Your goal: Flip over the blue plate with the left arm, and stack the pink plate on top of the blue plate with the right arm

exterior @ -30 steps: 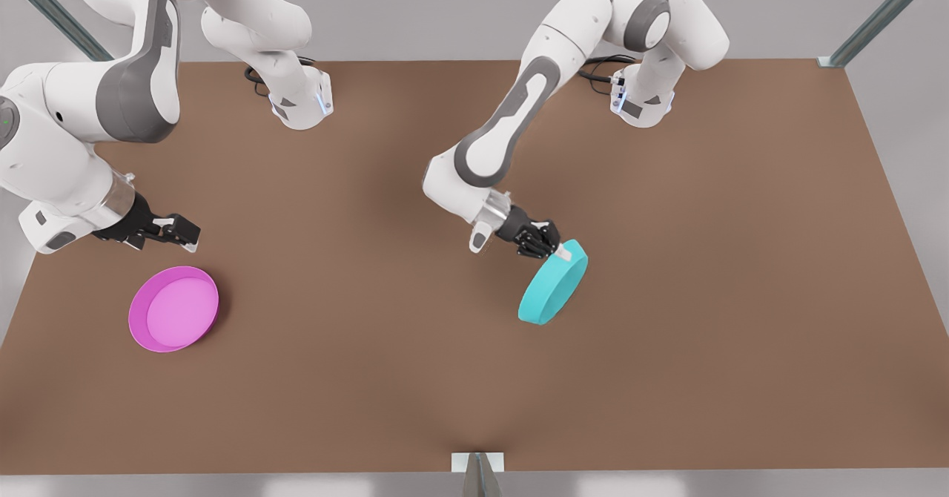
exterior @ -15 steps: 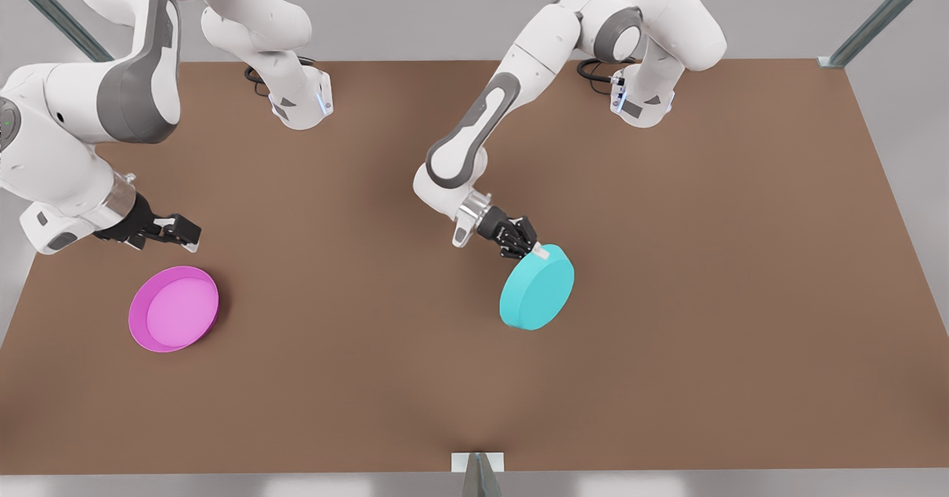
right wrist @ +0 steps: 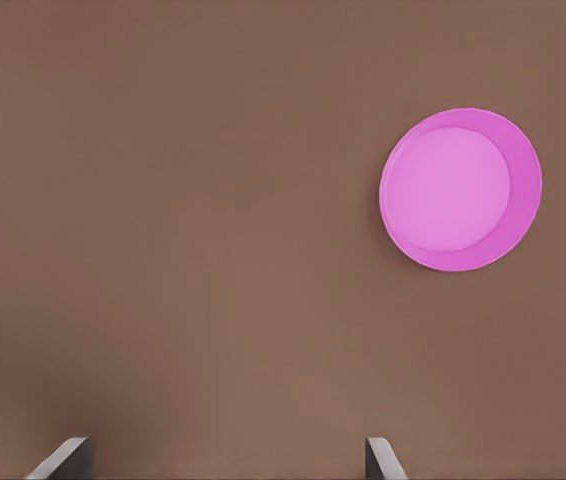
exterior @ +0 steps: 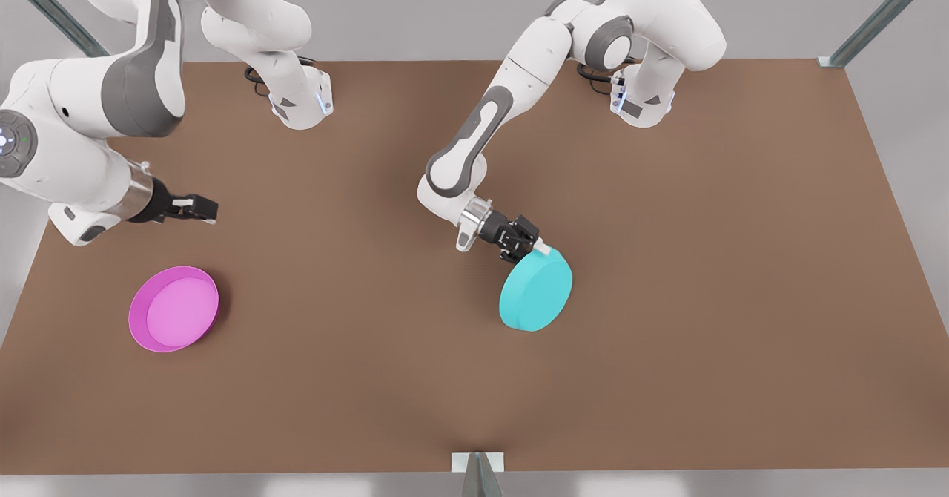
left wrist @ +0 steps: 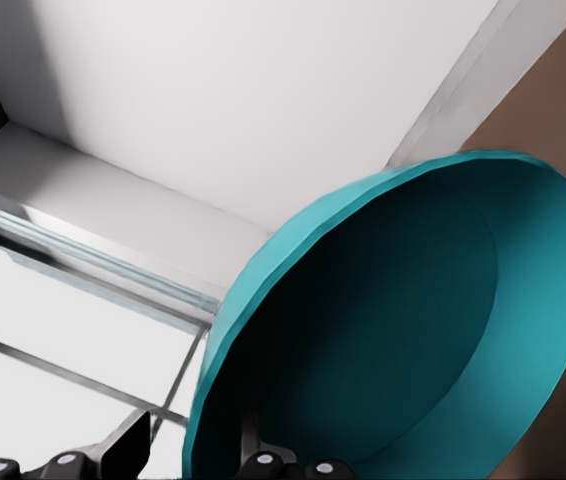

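Note:
The blue plate is tilted at the middle of the table, its flat underside facing up and its lower edge near the tabletop. My left gripper is partly open around its upper rim. The left wrist view looks into the plate's hollow inside, with the left gripper's fingers apart on either side of the rim. The pink plate lies rim up on the front view's left and also appears in the right wrist view. My right gripper hovers open a little behind the pink plate, and its fingertips stand wide apart.
The brown table has bare surface around both plates. The two arm bases stand at its far edge. A small metal bracket sits at the near edge.
The left gripper turned the blue plate from nearly edge-on to underside up and carried it slightly toward the front view's left. The right gripper rose a little and shifted away from the pink plate.

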Controlling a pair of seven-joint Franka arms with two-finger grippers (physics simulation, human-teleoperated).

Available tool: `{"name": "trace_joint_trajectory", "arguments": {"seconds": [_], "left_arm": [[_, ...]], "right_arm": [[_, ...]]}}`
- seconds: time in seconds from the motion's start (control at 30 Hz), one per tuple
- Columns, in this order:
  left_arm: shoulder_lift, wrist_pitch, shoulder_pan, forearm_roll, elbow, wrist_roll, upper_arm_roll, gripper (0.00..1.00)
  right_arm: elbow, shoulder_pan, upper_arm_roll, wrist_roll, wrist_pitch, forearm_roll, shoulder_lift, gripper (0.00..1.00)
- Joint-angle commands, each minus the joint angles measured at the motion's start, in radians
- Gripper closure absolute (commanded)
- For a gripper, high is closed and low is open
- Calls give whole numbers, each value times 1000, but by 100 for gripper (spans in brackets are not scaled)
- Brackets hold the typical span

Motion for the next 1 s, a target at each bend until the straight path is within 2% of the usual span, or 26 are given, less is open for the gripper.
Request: {"name": "trace_joint_trajectory", "arguments": {"seconds": [0.0, 0.03, 0.13, 0.23, 0.33, 0.4, 0.47, 0.53, 0.6, 0.67, 0.73, 0.8, 0.9, 0.97], "left_arm": [[0, 0, -2, -6, 0, -1, 0, 0], [5, -2, -5, -8, 2, 1, 0, 0], [6, -12, -6, -19, 6, 1, -17, 0], [17, 0, -3, -130, 43, -25, -38, 0], [18, 6, -3, -229, 94, -28, -64, 0], [18, -2, -3, -281, 138, -39, -100, 0], [12, -21, -3, -368, 184, -53, -141, 0], [11, -29, -3, -430, 236, -54, -164, 0], [-27, -34, 29, -554, 311, -18, -169, 0], [-121, -29, 139, -772, 337, 171, -161, 0], [-205, -3, 319, -982, 336, 396, -159, 0], [-262, -8, 491, -1101, 328, 625, -156, 0], [-327, -35, 693, -1137, 327, 832, -137, 0], [-370, -41, 718, -1132, 316, 901, -67, 0]], "right_arm": [[-2, 0, 0, 0, 0, 0, -1, 0], [-3, -3, -6, -22, -35, 0, -1, 0], [-95, -12, -5, -102, 90, -2, -15, 0], [-143, -62, -5, -178, 152, 41, -38, 0], [-296, -169, -6, -293, 296, 89, -64, 0], [-509, -184, -57, -413, 464, 103, -147, 0], [-554, -171, -184, -568, 489, 198, -115, 0], [-574, -180, -225, -674, 584, 239, -41, 0], [-459, -236, -253, -916, 584, 322, 132, 0], [-338, -263, -261, -1079, 572, 327, 264, 0], [-310, -282, -264, -1143, 583, 345, 325, 0], [-203, -270, -299, -1225, 578, 345, 423, 0], [-131, -264, -331, -1220, 584, 347, 489, 0], [-94, -264, -359, -1214, 596, 356, 534, 0]]}}
